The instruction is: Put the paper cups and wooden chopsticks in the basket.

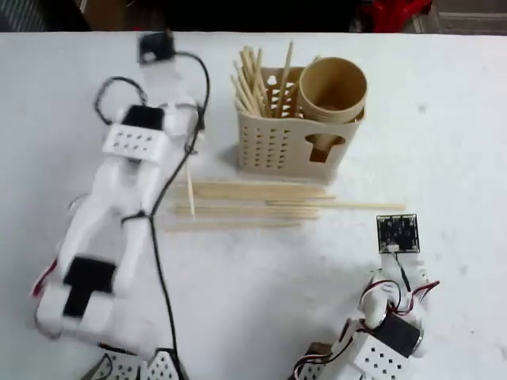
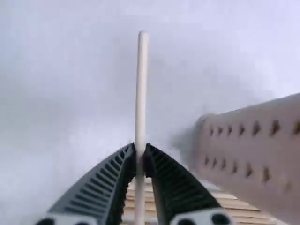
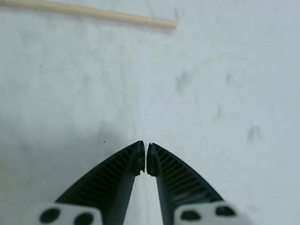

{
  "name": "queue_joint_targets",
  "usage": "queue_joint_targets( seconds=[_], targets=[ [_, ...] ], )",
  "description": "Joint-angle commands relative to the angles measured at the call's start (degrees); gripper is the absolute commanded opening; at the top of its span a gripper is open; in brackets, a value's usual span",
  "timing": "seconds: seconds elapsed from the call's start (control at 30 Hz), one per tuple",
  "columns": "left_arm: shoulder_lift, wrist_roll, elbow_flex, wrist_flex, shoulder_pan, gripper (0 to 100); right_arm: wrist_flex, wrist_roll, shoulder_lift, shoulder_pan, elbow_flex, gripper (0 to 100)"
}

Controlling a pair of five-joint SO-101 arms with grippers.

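The left gripper (image 2: 139,157) is clamped on one wooden chopstick (image 2: 142,84), just beside the basket (image 1: 285,146). The basket holds stacked paper cups (image 1: 333,89) and upright chopsticks (image 1: 257,79). Loose chopsticks (image 1: 253,207) lie on the table (image 1: 444,158) in front of it. The right gripper (image 3: 144,158) is closed on nothing, over the table.

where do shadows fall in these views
Right wrist view: a soft shadow darkens the table beside the shut right gripper; high view: a faint one lies beside the basket; left wrist view: none distinct around the chopstick in the left gripper.
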Motion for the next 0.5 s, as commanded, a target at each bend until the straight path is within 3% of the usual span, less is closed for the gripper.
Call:
queue_joint_targets(
  seconds=[0.0,0.17,0.33,0.4,0.47],
  targets=[
    [-18.15,-1.14,-5.01,3.34,1.1,2,-0.75,-0.09,0.31,0.22,0.53,2.4],
    [-36.0,-13.89,-2.73,3.52,10.24,2,-0.75,-0.09,0.31,0.22,0.53,2.4],
    [-58.24,-25.67,13.01,2.99,24.84,2,-0.75,-0.09,0.31,0.22,0.53,2.4],
    [-66.15,-28.84,21.89,-0.18,28.09,2,-0.75,-0.09,0.31,0.22,0.53,2.4],
    [-70.81,-31.74,30.33,-8.44,27.91,2,-0.75,-0.09,0.31,0.22,0.53,2.4]
  ],
)
